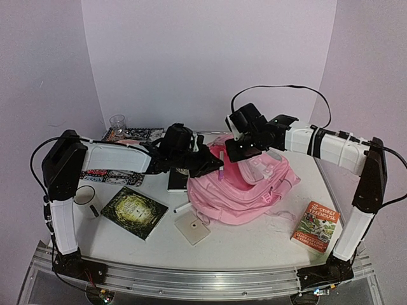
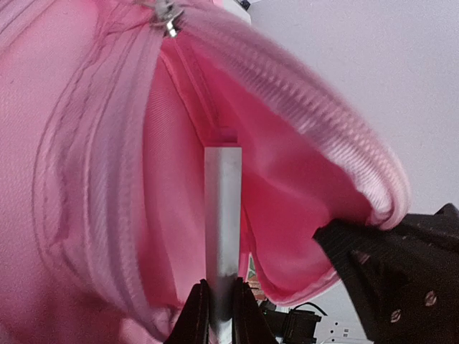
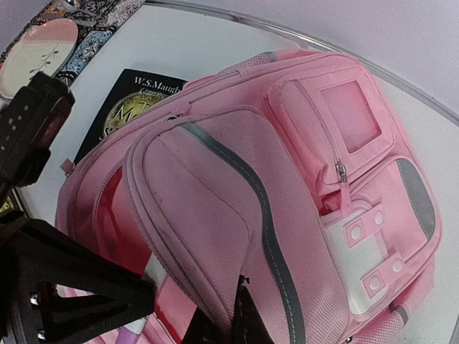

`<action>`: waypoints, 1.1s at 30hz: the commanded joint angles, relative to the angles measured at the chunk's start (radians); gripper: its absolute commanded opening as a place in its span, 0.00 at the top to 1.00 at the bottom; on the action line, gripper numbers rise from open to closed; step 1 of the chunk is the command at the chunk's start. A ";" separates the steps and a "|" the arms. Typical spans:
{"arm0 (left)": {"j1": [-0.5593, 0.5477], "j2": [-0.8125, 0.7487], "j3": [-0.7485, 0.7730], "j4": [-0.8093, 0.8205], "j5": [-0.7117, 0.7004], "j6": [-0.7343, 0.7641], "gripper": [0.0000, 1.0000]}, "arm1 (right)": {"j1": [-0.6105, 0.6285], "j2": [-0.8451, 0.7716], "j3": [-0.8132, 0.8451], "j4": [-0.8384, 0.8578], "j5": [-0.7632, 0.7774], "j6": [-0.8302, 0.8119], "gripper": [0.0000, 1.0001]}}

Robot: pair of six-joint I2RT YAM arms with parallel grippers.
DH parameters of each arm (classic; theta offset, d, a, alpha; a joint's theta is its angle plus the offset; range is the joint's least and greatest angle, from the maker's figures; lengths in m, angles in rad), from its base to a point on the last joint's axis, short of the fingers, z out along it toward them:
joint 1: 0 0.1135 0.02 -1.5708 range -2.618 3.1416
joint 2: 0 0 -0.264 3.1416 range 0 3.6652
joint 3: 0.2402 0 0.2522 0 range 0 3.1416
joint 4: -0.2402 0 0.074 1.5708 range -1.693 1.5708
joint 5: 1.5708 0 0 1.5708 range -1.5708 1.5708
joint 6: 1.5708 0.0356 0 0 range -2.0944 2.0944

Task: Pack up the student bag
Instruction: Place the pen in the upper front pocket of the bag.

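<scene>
The pale-pink student bag lies in the middle of the table with its main compartment open toward the left. My left gripper is shut on a white marker with a purple end, and the marker's tip sits inside the bag's opening. My right gripper is shut on the edge of the bag's front panel and holds it lifted, which keeps the opening apart. In the right wrist view the left gripper shows at the lower left with the marker next to it.
A black book lies beside the bag's left side. A green book, a white card and a loose white pen lie in front. A treehouse book is front right. A magnifying glass, a glass and a patterned tray are at the left.
</scene>
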 commanded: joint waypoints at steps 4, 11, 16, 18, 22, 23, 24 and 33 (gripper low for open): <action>-0.018 0.038 0.114 0.042 -0.080 -0.048 0.98 | 0.012 -0.067 -0.006 0.156 -0.037 0.038 1.00; -0.027 0.088 0.148 0.067 -0.142 -0.094 0.93 | 0.014 -0.078 -0.030 0.183 -0.041 0.049 1.00; -0.036 0.112 0.167 0.082 -0.149 -0.097 0.81 | 0.014 -0.083 -0.040 0.188 -0.029 0.054 1.00; -0.037 0.108 0.163 0.087 -0.149 -0.091 0.75 | 0.014 -0.086 -0.046 0.190 -0.019 0.052 1.00; -0.038 0.082 0.137 0.093 -0.150 -0.071 0.62 | 0.014 -0.091 -0.060 0.191 0.006 0.050 1.00; -0.037 0.073 0.128 0.092 -0.153 -0.066 0.59 | 0.014 -0.092 -0.065 0.191 0.012 0.050 1.00; -0.037 0.063 0.118 0.093 -0.153 -0.055 0.56 | 0.014 -0.092 -0.067 0.191 0.020 0.047 1.00; -0.034 -0.090 -0.032 0.092 -0.165 0.159 0.33 | 0.003 -0.118 -0.118 0.188 0.136 -0.001 1.00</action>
